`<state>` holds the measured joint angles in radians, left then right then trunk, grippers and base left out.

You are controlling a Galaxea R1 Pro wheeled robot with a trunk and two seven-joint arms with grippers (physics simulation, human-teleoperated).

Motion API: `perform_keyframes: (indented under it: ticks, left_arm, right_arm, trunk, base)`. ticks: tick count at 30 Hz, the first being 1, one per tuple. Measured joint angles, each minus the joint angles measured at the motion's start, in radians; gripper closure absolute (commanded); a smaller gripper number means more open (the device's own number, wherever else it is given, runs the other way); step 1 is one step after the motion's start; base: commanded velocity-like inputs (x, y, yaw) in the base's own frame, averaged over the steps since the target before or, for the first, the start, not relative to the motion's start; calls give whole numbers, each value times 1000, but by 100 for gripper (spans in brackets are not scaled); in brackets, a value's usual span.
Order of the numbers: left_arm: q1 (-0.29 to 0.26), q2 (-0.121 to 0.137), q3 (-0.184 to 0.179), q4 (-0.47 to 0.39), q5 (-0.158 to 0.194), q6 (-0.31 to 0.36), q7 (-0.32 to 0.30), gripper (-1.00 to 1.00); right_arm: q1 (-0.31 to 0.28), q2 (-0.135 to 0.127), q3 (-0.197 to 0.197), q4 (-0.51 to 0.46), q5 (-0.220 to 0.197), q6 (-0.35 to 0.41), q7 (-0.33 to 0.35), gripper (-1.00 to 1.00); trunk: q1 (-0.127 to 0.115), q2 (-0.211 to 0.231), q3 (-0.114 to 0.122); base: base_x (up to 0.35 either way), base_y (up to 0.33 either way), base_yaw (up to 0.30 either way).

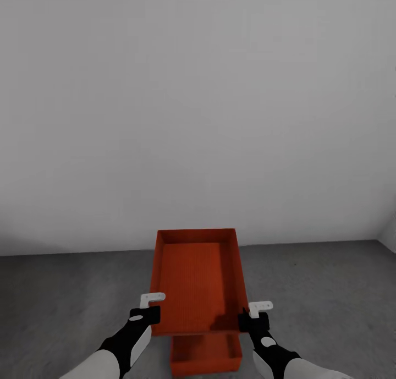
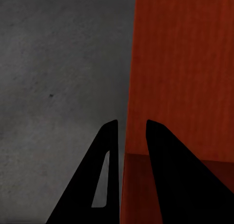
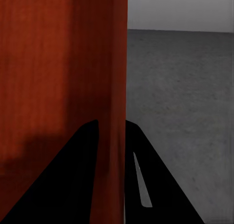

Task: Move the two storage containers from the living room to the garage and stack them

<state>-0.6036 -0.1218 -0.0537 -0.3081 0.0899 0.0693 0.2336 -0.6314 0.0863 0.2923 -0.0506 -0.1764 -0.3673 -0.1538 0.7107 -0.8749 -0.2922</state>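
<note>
Held over the grey floor (image 1: 66, 302) above the second bin (image 1: 205, 356), the upper bin (image 1: 195, 277) (thin-walled, likely light but flexy) has each side wall clamped between left gripper (image 1: 149, 306) and right gripper (image 1: 254, 313) jaws.

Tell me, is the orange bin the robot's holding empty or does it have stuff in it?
Empty. The head view looks straight into the held container: bare ribbed bottom, nothing inside.
</note>
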Motion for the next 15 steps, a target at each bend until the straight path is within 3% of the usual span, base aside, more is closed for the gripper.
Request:
perform_keyframes:
  ticks: [15]
  left_arm:
    - [0,0,0,0,0,0,0,100]
  right_arm:
    - [0,0,-1,0,1,0,0,100]
  trunk:
    - [0,0,-24]
  base:
    - [-6,-6,0]
